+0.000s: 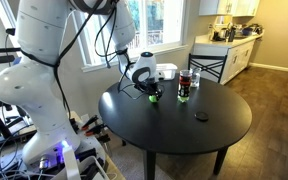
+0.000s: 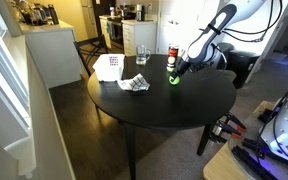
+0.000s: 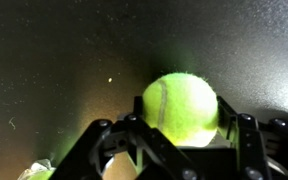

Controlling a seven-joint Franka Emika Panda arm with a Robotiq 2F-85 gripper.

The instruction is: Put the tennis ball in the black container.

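The yellow-green tennis ball (image 3: 180,108) sits between the two fingers of my gripper (image 3: 184,135), which touch it on both sides. In both exterior views the gripper (image 1: 151,90) (image 2: 177,73) holds the ball (image 1: 153,96) (image 2: 174,80) low over the round black table (image 1: 174,125). I cannot tell whether the ball touches the tabletop. The container (image 1: 184,86), a clear tennis ball tube with a red and black label, stands upright on the table a short way from the gripper. It also shows behind the gripper in an exterior view (image 2: 172,53). It partly shows at the bottom left of the wrist view.
A white rectangular tub (image 2: 107,66) (image 1: 167,71) stands at the table's edge. A white cloth with dark checks (image 2: 134,84) and a drinking glass (image 2: 141,55) lie near it. A flat black disc (image 1: 200,117) rests on the table. A chair (image 1: 209,65) stands behind.
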